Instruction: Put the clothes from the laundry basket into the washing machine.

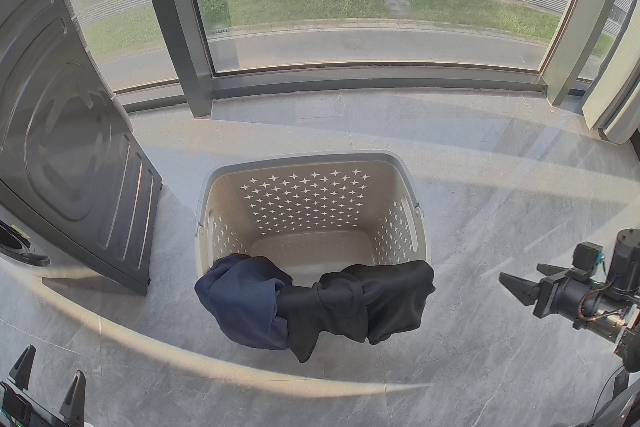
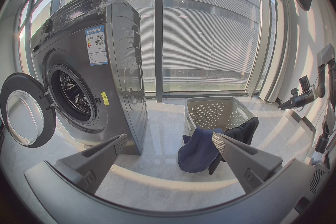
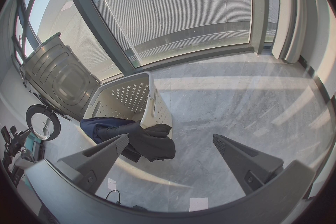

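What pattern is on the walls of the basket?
Rows of small star-shaped holes in the cream basket, clearest in the head view.

Washing machine [image 1: 67, 135] — partly past the edge

The laundry basket [image 1: 307, 158] stands open at the top, with room to reach down behind its near rim; a navy garment [image 1: 241, 305] and a black garment [image 1: 377, 301] hang over that rim and down the outer wall; floor [image 1: 520, 195] spreads wide to the basket's right; the washing machine [image 1: 73, 135] stands near on its left, leaving a narrow gap; its round door [image 2: 24, 109] is swung wide and the drum mouth [image 2: 71, 95] looks unblocked, though it is dim inside.
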`<state>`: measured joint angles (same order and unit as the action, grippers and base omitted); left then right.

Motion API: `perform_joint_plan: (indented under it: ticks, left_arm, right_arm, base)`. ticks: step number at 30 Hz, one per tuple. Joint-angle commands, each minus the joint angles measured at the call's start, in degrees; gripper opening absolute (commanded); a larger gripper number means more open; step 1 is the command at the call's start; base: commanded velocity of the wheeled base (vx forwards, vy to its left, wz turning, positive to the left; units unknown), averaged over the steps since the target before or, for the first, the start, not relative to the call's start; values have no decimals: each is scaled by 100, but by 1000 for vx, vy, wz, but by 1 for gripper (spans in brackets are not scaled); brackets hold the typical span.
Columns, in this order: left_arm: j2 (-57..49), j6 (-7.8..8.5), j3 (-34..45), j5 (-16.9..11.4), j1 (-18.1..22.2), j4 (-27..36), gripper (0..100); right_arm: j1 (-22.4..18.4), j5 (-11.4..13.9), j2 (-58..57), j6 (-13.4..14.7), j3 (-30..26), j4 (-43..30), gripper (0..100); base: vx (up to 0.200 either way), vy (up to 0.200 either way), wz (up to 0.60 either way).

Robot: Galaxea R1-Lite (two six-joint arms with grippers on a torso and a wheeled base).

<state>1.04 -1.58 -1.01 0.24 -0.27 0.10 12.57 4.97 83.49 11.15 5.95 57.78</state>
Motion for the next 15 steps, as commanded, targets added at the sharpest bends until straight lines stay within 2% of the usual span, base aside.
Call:
perform_joint_plan:
  ticks: [1, 2, 3, 4, 13, 15]
  left_arm:
    - [-68, 0, 84, 2, 0, -1, 100]
    - [-68, 0, 84, 2, 0, -1, 100]
    - [-68, 0, 92, 2, 0, -1, 100]
    - [-68, 0, 92, 2, 0, -1, 100]
    - [-68, -9, 84, 2, 0, -1, 100]
    - [-68, -9, 92, 2, 0, -1, 100]
  right_arm:
    - [826, -58, 2127, 115, -76, 1121, 100]
    - [826, -58, 2127, 115, -76, 1121, 100]
    - [1072, -172, 2408, 141, -24, 1262, 100]
    - [1116, -199, 2488, 159, -6, 1341, 100]
    - [1687, -234, 3366, 185, 12, 2237, 100]
    - [1775, -313, 3542, 177, 82, 2439, 100]
  base:
    - [0, 0, 0]
    - [0, 0, 0]
    - [0, 0, 0]
    - [0, 0, 0]
    - [0, 0, 0]
    - [0, 0, 0]
